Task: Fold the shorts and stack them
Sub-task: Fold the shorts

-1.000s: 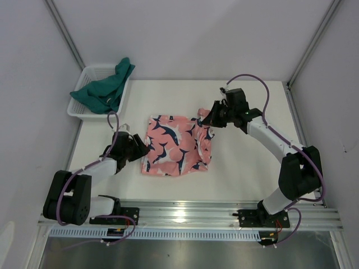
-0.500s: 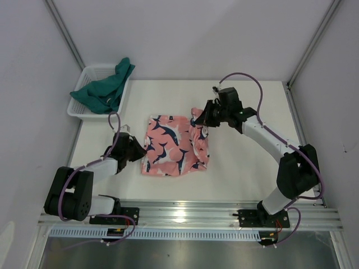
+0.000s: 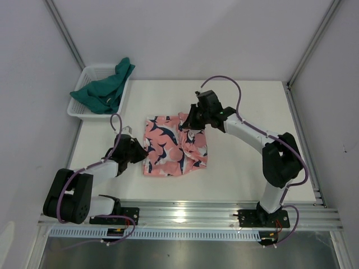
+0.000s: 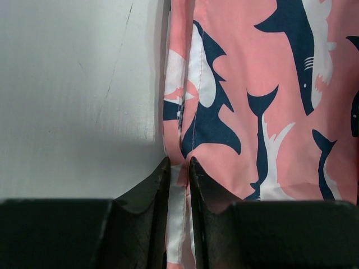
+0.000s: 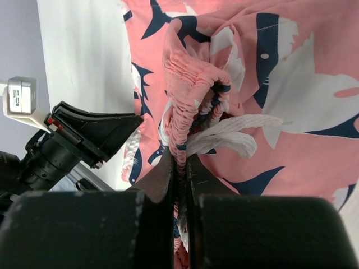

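Observation:
The salmon-pink shark-print shorts [image 3: 168, 148] lie in the middle of the table, partly folded over. My left gripper [image 3: 143, 152] is shut on their left edge, low on the table; in the left wrist view the seam [image 4: 179, 168] is pinched between the jaws. My right gripper [image 3: 188, 122] is shut on the elastic waistband [image 5: 182, 106] and holds it lifted above the shorts, with the white drawstring [image 5: 235, 134] hanging beside it. The dark teal shorts [image 3: 104, 89] lie bunched in the white basket [image 3: 84, 75] at the far left.
The left arm [image 5: 61, 140] shows beyond the fabric in the right wrist view. Grey walls enclose the table on the left, back and right. A metal rail [image 3: 185, 216] runs along the near edge.
My right gripper has carried the waistband leftward over the shorts, folding the right part across. The left gripper has stayed at the left edge.

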